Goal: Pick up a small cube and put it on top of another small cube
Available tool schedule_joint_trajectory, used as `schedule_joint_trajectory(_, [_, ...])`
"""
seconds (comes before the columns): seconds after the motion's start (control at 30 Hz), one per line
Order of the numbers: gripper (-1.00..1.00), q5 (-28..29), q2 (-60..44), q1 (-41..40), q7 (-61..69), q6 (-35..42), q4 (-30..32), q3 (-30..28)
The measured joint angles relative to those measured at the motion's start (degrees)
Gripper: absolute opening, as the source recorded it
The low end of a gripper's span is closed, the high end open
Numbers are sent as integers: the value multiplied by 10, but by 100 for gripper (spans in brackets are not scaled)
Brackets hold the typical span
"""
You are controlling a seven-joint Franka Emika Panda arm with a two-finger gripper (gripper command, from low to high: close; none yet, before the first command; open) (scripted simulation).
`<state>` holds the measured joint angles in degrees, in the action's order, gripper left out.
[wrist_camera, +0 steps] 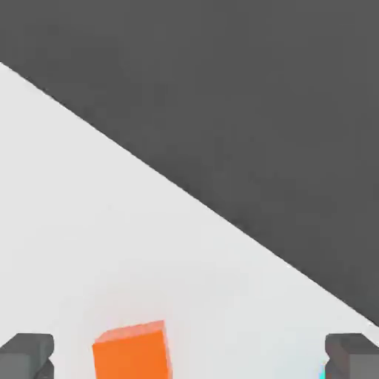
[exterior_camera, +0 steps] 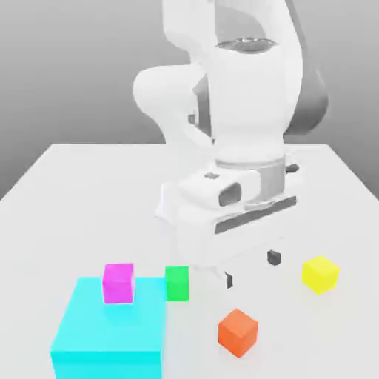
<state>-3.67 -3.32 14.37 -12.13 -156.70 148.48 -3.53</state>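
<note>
Cyan comes first at the exterior view's left: a big cyan block [exterior_camera: 111, 329] sits on the white counter [exterior_camera: 59, 192] near the front edge, and a small magenta cube [exterior_camera: 118, 283] rests on its top face, toward the back. Just beside the block's back corner, on the side toward the exterior view's right, a green cube [exterior_camera: 177, 283] stands on the counter, close to the block, though whether they touch I cannot tell.

Further right, the white arm [exterior_camera: 237, 111] reaches down over the middle of the counter, and its jaws [exterior_camera: 252, 269] hang low with both dark fingertips [exterior_camera: 274, 257] spread wide apart and nothing between them — they hold no cube. The small orange cube [exterior_camera: 237, 332] lies on the counter in front of the jaws, nearer the camera, apart from the fingertips and well clear of the green cube. In the hand view the orange cube [wrist_camera: 132, 353] shows between the two dark fingertips [wrist_camera: 27, 355] — nearer one of them, touching neither, resting flat on the white surface.

At the exterior view's far right a yellow cube [exterior_camera: 320, 273] sits alone on the counter, well apart from the orange one
</note>
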Motion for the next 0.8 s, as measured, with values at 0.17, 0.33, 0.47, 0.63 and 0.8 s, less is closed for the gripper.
schedule_joint_trajectory(0.17, [0, 14, -103, 2, 27, -66, 11, 4])
schedule_joint_trajectory(0.33, [-100, 5, -177, -9, 35, -126, -2, 18])
schedule_joint_trajectory(0.47, [-100, 6, -177, -10, 34, -125, -2, 18])
schedule_joint_trajectory(0.63, [-100, 15, -125, -5, 28, -84, 8, 11])
schedule_joint_trajectory(0.8, [-100, 28, -24, -24, 20, 2, 22, -14])
